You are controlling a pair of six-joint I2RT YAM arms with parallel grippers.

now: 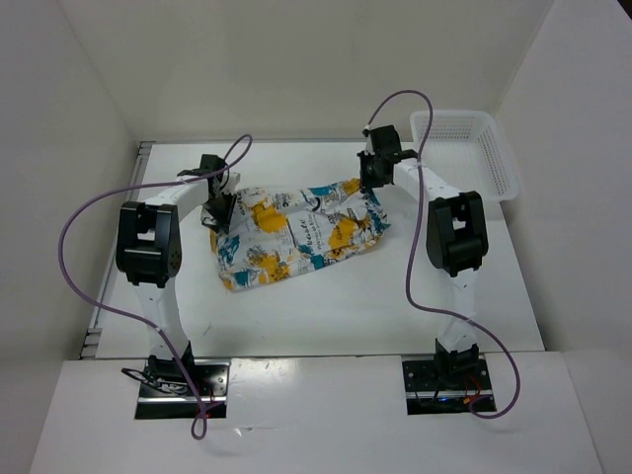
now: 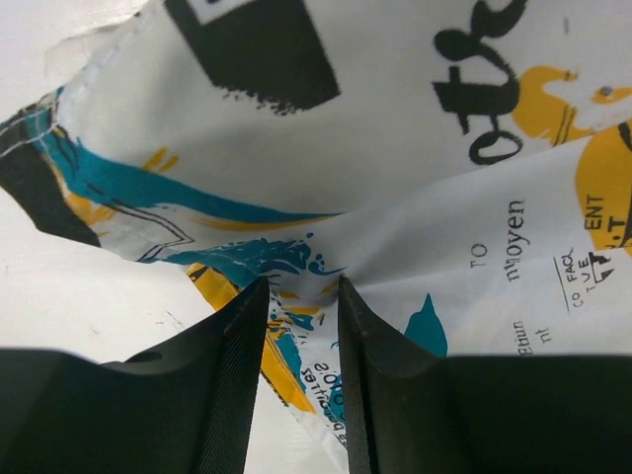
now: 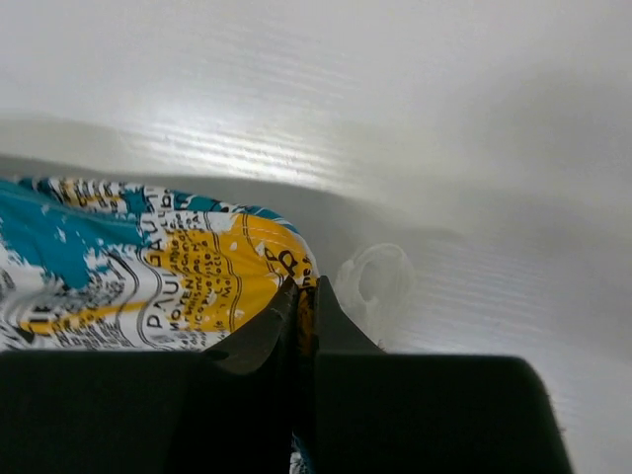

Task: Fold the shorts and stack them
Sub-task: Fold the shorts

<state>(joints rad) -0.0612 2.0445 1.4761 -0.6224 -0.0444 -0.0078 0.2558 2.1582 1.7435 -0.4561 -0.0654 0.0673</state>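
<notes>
White table (image 1: 346,306), white walls (image 1: 296,59), lattice basket (image 1: 494,148) far right. The left gripper (image 2: 301,286) is part open at the shorts and the right gripper (image 3: 306,288) pinches them.

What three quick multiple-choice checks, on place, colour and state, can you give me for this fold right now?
1. Where is the basket? A near left corner; B far right corner of the table; C near edge, centre.
2. Basket colour? A red; B black; C white.
3. State of the right gripper? A shut on the shorts' edge; B open over the basket; C out of view.
Answers: B, it sits at the table's far right corner; C, its lattice is white; A, the printed cloth edge is pinched in it.
</notes>
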